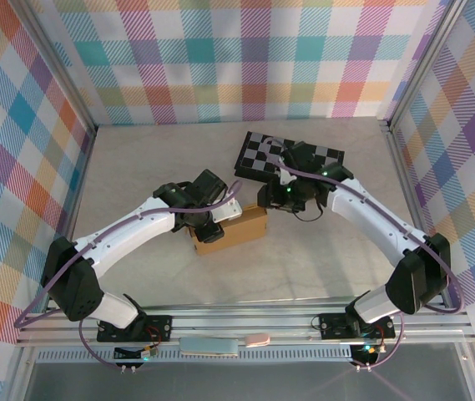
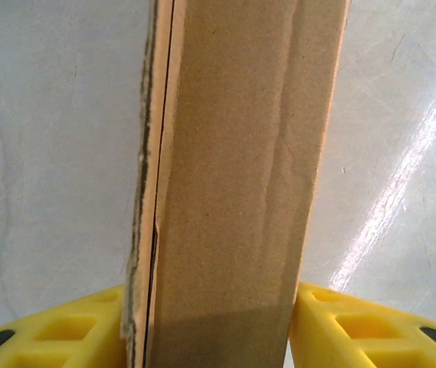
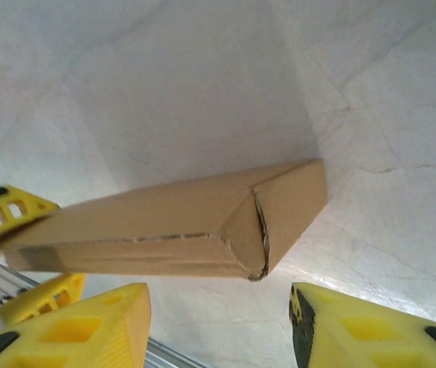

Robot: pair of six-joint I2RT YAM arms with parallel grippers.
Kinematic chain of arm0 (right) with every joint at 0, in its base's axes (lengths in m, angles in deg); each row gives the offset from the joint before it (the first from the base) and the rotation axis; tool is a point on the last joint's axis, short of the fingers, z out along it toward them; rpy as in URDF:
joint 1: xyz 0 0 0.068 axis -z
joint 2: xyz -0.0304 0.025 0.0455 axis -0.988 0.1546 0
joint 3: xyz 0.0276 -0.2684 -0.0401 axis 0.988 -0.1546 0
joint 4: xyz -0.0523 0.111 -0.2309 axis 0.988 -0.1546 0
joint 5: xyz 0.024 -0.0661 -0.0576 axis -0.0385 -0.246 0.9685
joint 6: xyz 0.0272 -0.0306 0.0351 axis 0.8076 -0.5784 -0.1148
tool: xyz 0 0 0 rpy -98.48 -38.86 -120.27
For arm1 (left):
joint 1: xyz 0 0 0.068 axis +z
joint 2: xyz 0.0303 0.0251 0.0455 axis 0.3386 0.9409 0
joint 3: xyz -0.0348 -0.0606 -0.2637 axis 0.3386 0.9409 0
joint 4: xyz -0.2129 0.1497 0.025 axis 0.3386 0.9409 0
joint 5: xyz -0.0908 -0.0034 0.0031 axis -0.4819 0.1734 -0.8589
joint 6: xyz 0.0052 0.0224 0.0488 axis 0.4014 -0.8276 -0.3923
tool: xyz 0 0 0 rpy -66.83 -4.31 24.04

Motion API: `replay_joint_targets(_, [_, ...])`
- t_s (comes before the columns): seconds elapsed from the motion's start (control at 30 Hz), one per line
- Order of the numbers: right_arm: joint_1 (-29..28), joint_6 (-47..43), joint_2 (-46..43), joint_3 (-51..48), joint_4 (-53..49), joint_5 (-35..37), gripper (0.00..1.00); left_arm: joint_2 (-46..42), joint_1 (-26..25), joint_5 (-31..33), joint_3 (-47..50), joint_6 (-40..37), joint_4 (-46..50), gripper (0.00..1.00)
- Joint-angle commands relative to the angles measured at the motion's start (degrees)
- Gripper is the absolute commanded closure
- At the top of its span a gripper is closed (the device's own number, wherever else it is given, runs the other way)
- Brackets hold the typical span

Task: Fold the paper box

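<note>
Clamping the paper box [image 2: 240,153] across its slim width, the left gripper [image 2: 214,326] holds it near the middle of the table [image 1: 329,267]. Just past it, the right gripper [image 3: 219,322] stands open, fingers clear of the box's closed end (its seam looks ragged). Folding seems nearly done. The next move likely means pressing that end flap flush. The checkered board [image 1: 258,150] lies behind.

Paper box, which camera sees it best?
The right wrist view: the paper box shows its long side and end flap. The left wrist view gives one close-up face; the top view has it small, partly under the left arm.
</note>
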Motion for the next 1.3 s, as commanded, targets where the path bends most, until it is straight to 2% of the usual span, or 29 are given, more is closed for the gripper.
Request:
replay_joint_targets(0.0, [2.41, 5.69, -0.25, 3.19, -0.77, -3.14, 0.46, -0.26, -0.66, 0.39, 0.37, -0.92, 0.29, 0.5])
replay_joint_targets(0.07, [3.44, 11.58, 1.03, 3.82, -2.79, -3.26, 0.41, -0.27, -0.69, 0.49, 0.32, -0.92, 0.25, 0.5])
replay_joint_targets(0.17, [5.31, 22.41, 3.02, 2.85, -4.22, -8.26, 0.34, -0.22, -0.75, 0.48, 0.32, -0.89, 0.29, 0.5])
replay_joint_targets(0.33, [5.49, 36.67, 2.75, -2.32, 1.7, -14.33, 0.28, -0.16, -0.68, 0.38, 0.28, -0.92, 0.29, 0.5])
replay_joint_targets(0.43, [5.37, 42.75, 1.16, -7.1, 8.17, -14.98, 0.25, 0.08, -0.76, 0.29, 0.13, -0.93, 0.29, 0.5])
replay_joint_targets(0.6, [5.21, 44.56, 1.06, -9.64, 11.97, -15.6, 0.24, 0.44, -0.77, 0.2, -0.31, -0.88, 0.38, 0.5])
replay_joint_targets(0.7, [4.86, 46.15, 0.14, -12.96, 17.61, -15.56, 0.26, 0.57, -0.75, 0.15, -0.33, -0.83, 0.2, 0.5])
replay_joint_targets(0.87, [4.21, 47.16, -2.89, -18.97, 25.19, -11.92, 0.33, 1.13, -0.73, 0.05, -0.33, -0.25, -0.13, 0.5])
replay_joint_targets(1.27, [1.54, 50.93, -7.82, -32.54, 46.58, -4.3, 0.39, 2.94, 0.09, -1.07, -0.41, 2.86, -1.23, 0.5])
